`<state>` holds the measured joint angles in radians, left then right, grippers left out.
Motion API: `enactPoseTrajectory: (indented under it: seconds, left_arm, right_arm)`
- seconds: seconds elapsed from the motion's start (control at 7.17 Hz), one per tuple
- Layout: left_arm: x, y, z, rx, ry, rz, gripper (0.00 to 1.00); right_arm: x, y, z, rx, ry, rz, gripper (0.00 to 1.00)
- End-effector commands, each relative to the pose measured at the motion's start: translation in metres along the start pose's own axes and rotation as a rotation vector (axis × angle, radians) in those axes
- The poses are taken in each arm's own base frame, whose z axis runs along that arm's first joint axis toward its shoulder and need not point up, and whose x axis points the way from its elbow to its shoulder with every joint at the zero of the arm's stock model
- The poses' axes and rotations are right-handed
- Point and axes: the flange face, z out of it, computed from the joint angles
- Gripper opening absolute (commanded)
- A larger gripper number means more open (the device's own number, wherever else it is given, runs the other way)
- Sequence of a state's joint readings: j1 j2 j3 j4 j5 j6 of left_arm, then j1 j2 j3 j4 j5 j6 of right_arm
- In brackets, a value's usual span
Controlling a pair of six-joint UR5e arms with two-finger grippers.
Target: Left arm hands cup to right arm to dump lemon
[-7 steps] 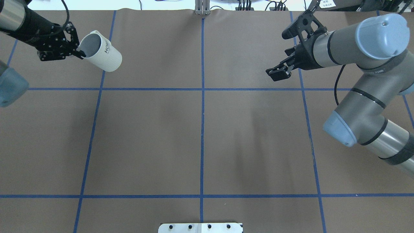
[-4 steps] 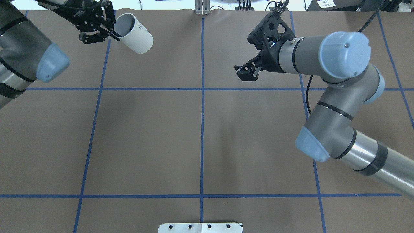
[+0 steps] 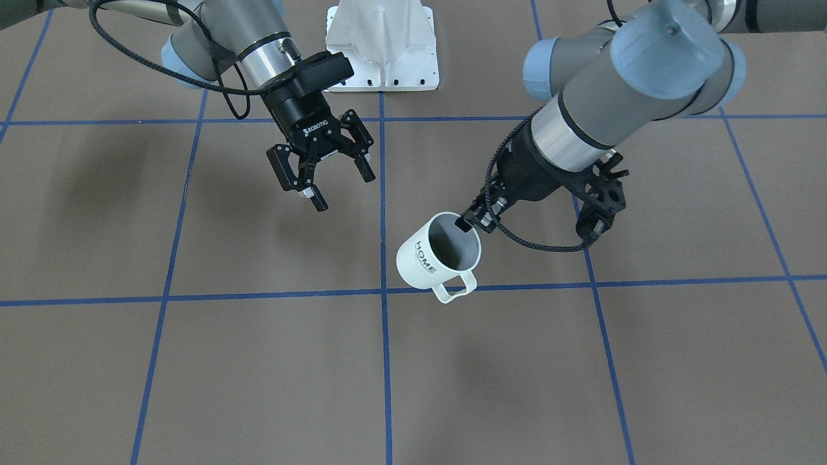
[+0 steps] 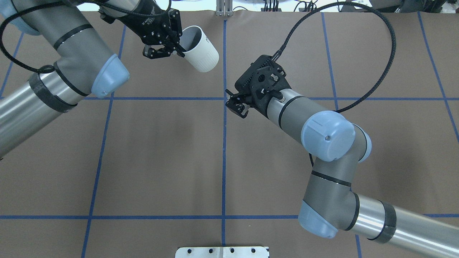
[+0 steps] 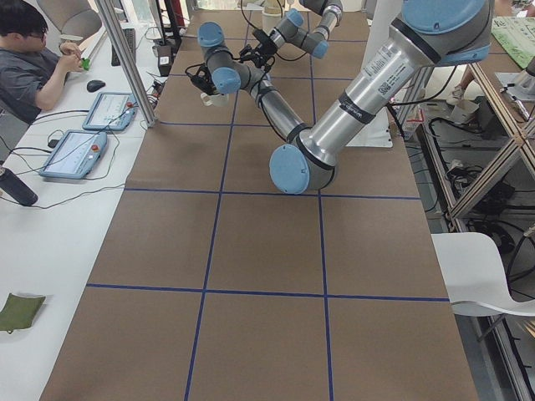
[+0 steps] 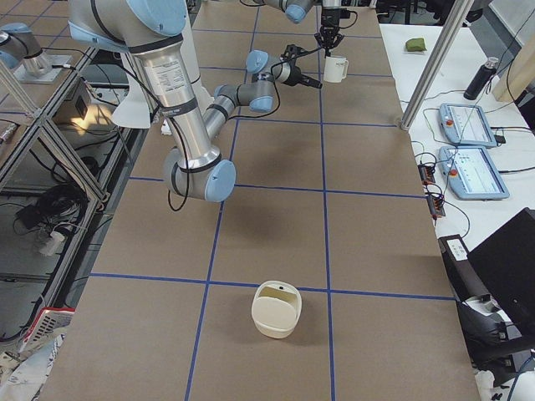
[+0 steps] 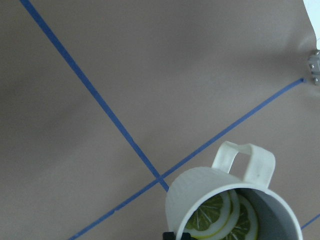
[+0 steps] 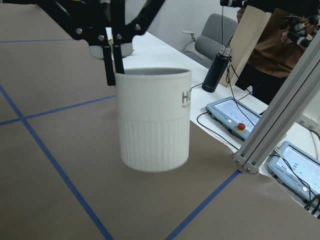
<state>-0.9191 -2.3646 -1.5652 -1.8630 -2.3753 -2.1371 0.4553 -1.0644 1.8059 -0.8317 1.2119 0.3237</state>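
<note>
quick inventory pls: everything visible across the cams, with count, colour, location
cup: one, white with dark lettering, held in the air above the table by its rim
lemon slices: two, yellow-green, inside the cup
tub: one, cream, on the table towards the robot's right end
table: one, brown cover with a blue tape grid
tablets: two, pale grey, on the side bench
bottle: one, black, on the side bench
cloth: one, green, on the side bench
people: two, one in a dark top, seated at the side bench, one in a brown top, behind it
left tool: one, black, clamped on the cup's rim
right tool: one, black, open, apart from the cup
</note>
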Motion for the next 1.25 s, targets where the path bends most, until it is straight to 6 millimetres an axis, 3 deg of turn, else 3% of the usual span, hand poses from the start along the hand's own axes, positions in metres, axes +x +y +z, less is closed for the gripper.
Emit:
enactPoseTrajectory:
  seconds: [0.0,0.28,1.12]
  left_arm:
    - [-0.005,0.037,0.018,-0.063,-0.029,0.031,0.0]
    - [-0.008,0.061,0.013,-0.112,-0.036,0.051,0.0]
    - [-0.018,0.094,0.009,-0.154,-0.042,0.073,0.0]
  right_arm:
    - [-0.01,0.001,-0.002,0.016,0.011,0.001,0.99]
    - [-0.013,0.001,-0.003,0.025,0.031,0.003,0.99]
    - [-0.016,0.002,-0.004,0.029,0.038,0.004,0.99]
